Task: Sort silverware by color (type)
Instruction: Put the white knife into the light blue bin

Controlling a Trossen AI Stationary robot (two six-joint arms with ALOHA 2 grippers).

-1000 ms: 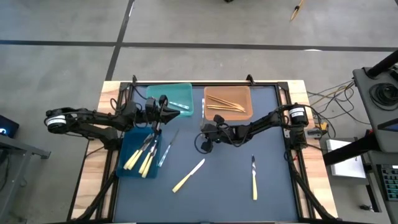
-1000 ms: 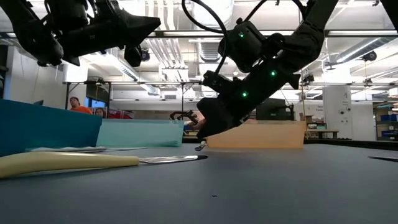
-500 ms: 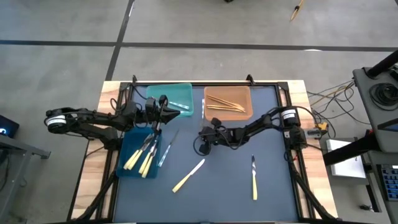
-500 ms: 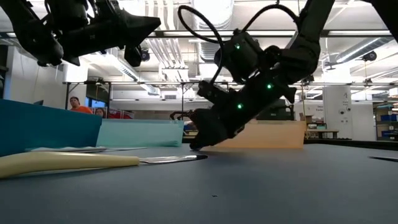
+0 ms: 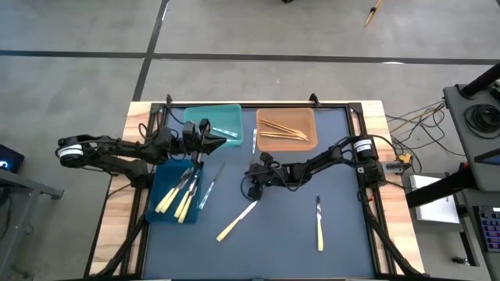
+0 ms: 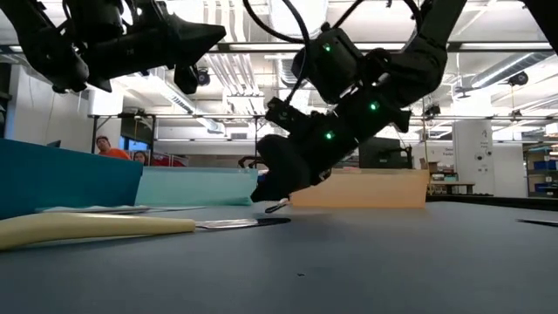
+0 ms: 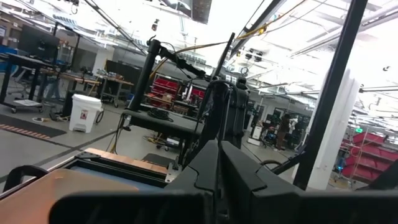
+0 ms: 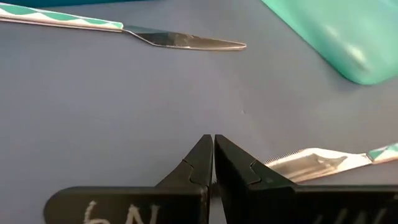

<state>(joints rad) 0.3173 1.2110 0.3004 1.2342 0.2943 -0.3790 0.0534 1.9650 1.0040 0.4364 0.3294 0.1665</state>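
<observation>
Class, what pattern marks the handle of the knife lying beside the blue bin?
Teal-and-white zigzag on the knife handle; right wrist view.

Around the wooden-edged table (image 5: 116,215) lies a grey concrete floor (image 5: 258,27) crossed by dark lines, while beyond the table a bright workshop opens out, with white ceiling ducts (image 6: 228,74), strip lights, a white bin (image 7: 85,113), red shelving (image 7: 200,97) and two people (image 6: 109,146) far off.
</observation>
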